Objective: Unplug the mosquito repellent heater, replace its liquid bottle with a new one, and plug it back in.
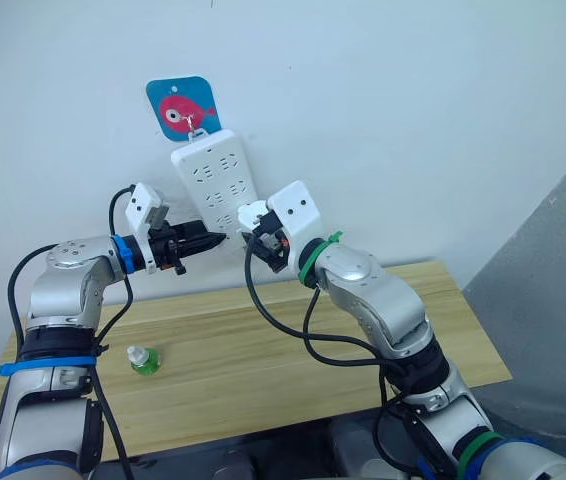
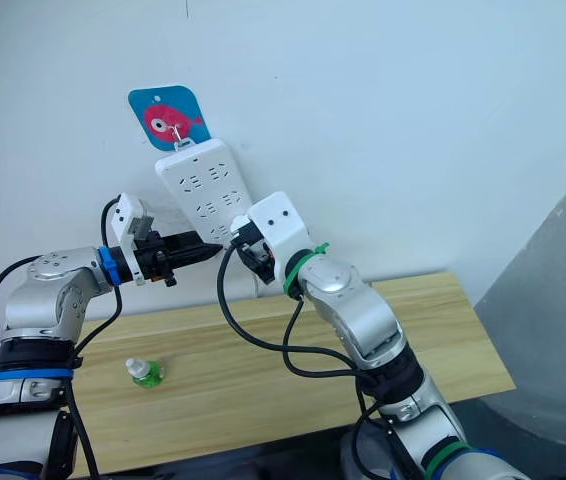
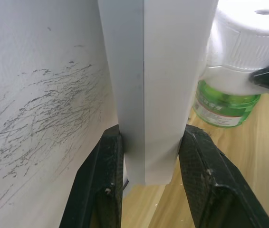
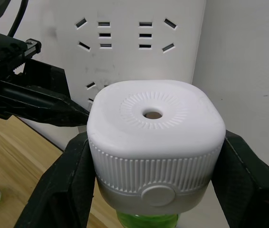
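Heater (image 4: 156,142) is at the lower end of the wall-hung power strip (image 1: 219,177), right tool (image 4: 156,190) pinching its sides; looks like the unplug or replug step, can't tell which; left tool (image 3: 148,175) clamps the strip's lower edge to steady it; next move needs a straight push or pull along the prongs; count: one heater, one strip, one loose green bottle (image 1: 144,359) on the table (image 1: 263,370), one green bottle (image 3: 225,107) under the heater.

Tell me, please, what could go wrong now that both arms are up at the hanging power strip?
1. The left pincer clamps only the power strip's lower edge; pulling could tilt the strip on its hook.
2. The right pincer grips the heater's ribbed rounded sides and may slip.
3. The green bottle underneath might loosen.
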Robot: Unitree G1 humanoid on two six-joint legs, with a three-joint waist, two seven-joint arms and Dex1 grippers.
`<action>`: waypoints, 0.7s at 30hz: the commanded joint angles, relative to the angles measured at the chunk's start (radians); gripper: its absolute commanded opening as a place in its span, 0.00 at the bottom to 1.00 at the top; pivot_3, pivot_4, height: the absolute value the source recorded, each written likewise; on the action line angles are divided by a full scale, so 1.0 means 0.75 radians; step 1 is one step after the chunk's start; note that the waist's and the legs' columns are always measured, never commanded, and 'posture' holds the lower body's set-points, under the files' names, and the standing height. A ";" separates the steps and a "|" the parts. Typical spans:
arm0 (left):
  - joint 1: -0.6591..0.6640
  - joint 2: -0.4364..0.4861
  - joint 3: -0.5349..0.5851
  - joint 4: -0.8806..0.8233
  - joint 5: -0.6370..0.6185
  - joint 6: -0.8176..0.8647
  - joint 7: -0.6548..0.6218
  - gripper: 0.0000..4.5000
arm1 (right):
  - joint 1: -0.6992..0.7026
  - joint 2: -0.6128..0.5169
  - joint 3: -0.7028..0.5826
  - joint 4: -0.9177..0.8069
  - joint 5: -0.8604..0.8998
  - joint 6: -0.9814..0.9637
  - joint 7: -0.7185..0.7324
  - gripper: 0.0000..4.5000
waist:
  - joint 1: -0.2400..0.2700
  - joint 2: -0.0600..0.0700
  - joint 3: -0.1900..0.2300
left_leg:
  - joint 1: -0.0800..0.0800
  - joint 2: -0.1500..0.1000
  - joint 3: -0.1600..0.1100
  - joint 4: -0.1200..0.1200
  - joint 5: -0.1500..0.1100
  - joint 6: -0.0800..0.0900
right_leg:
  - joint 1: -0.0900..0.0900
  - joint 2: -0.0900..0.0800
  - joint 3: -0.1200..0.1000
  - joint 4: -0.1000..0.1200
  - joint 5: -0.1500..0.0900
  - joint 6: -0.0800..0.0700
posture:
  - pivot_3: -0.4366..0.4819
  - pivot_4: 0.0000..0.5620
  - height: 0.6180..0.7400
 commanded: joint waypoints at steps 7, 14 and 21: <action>-0.025 0.035 -0.004 0.037 0.050 -0.074 0.019 0.28 | 0.027 -0.077 -0.082 -0.313 0.032 0.148 0.031 0.65 | -0.008 0.000 0.000 | 0.003 -0.001 0.000 0.002 0.001 -0.001 | 0.000 -0.001 0.000 0.006 0.000 0.000 | 0.23 0.15 1.00; 0.098 0.061 0.108 -0.063 -0.055 -0.021 0.018 0.36 | 0.083 -0.134 -0.266 -0.391 0.101 0.200 0.049 0.65 | -0.027 0.000 0.000 | 0.003 -0.001 0.001 0.001 0.001 -0.001 | 0.000 0.000 0.001 0.006 -0.001 0.001 | 0.23 0.14 1.00; 0.307 0.112 0.216 -0.160 -0.021 -0.176 0.105 0.85 | 0.109 -0.137 -0.383 -0.406 0.156 0.213 0.046 0.65 | -0.040 0.001 0.000 | 0.005 0.001 0.001 0.000 0.001 -0.001 | 0.000 -0.003 0.001 0.008 -0.001 -0.001 | 0.26 0.12 1.00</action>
